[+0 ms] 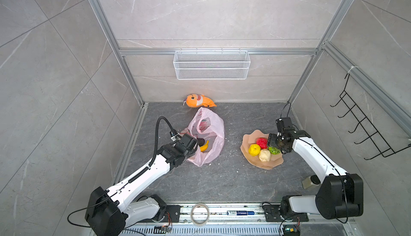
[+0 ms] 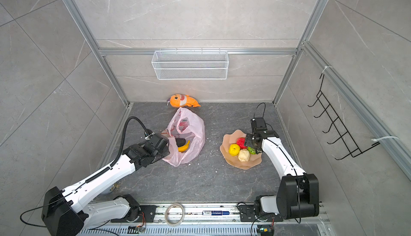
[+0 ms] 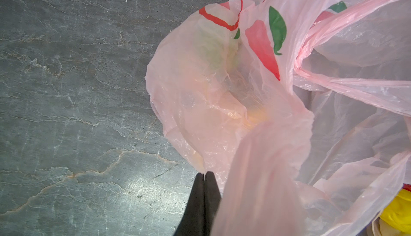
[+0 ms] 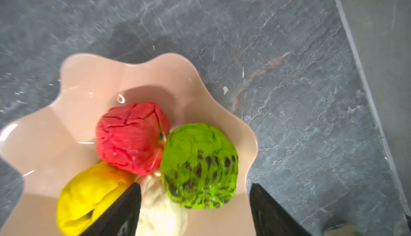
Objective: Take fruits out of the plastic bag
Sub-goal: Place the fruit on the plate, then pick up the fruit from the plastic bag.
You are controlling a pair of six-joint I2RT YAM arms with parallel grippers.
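The pink plastic bag lies crumpled on the dark floor with its mouth open. Inside show a yellow banana and a dark avocado. My left gripper is shut on the bag's rim film. Red, yellow, beige and bumpy green fruits sit on the peach plate. Just above the green ball, my right gripper is open and holds nothing.
An orange plush shark lies at the back wall behind the bag. A white wire basket hangs on that wall and a black hook rack on the right wall. A tape roll and a marker lie at the front rail.
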